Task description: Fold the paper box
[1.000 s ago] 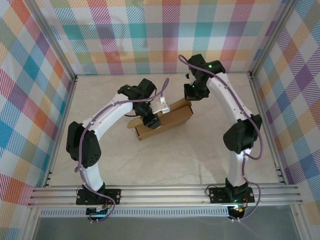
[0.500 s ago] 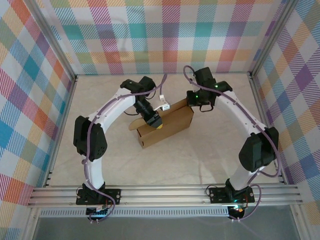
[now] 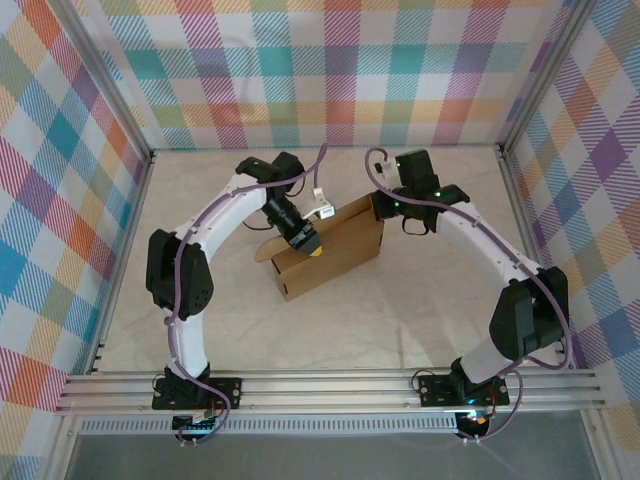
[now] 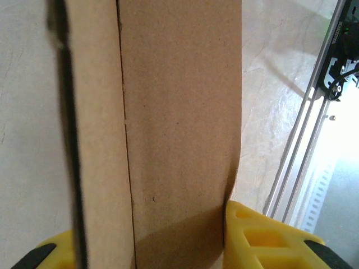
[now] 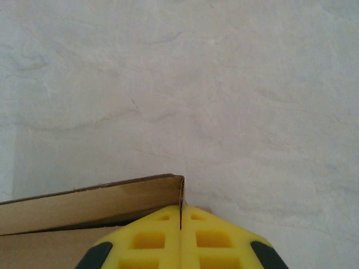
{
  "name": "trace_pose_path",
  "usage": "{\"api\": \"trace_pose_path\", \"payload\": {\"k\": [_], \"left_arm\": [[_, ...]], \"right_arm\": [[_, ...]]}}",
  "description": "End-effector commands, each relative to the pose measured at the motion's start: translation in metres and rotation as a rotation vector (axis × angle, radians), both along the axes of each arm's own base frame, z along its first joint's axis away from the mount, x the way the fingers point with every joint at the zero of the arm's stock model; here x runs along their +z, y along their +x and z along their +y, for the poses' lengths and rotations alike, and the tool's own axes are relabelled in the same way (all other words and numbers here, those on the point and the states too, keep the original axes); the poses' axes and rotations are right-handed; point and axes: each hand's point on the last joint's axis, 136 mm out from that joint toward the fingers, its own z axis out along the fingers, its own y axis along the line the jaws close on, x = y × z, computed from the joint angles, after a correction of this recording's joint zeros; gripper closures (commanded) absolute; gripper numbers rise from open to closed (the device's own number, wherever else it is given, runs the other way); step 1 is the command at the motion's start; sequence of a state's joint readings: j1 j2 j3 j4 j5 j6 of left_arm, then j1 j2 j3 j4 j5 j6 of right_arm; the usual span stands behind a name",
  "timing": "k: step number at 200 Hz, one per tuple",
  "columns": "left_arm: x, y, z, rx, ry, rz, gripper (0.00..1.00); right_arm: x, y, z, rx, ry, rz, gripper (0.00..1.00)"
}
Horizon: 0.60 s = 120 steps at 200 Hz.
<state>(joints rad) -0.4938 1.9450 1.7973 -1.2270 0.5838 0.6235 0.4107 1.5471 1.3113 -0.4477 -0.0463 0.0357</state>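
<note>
Two grippers at paper box (image 3: 340,248); we cannot see inside it. Left gripper (image 4: 151,241) clamped on cardboard panel, which runs ahead from between its fingers. Right gripper (image 5: 180,210) fingers pressed together, box corner at fingertips, extending left.

Plain brown paper box (image 3: 340,258); cream mottled table (image 3: 400,320); white arms (image 3: 215,215); pastel plaid walls (image 3: 300,70).

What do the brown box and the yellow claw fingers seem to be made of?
Brown paper box: matte cardboard, likely corrugated, judging by its fibrous face and thick edge. Yellow fingers of the right claw: probably moulded plastic, smooth, with recessed pockets.
</note>
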Motion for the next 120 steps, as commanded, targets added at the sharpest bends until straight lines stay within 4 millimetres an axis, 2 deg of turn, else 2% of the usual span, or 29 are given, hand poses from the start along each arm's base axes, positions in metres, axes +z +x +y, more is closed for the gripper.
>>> {"api": "trace_pose_path", "payload": {"k": [1,30,71,120], "left_arm": [[-0.018,-0.008,0.001,-0.051,-0.007,0.053,0.73],[-0.022,-0.006,0.006,-0.056,0.002,0.051,0.73],[-0.023,-0.001,0.011,-0.044,0.018,0.048,0.73],[-0.025,0.005,0.010,-0.027,0.030,0.059,0.72]], "right_arm": [[-0.025,-0.021,0.016,0.153,0.004,0.013,1.00],[-0.035,-0.029,0.017,0.235,-0.028,-0.044,1.00],[-0.040,-0.042,0.018,0.315,-0.033,-0.110,1.00],[-0.064,-0.051,0.019,0.319,0.002,-0.098,1.00]]}}
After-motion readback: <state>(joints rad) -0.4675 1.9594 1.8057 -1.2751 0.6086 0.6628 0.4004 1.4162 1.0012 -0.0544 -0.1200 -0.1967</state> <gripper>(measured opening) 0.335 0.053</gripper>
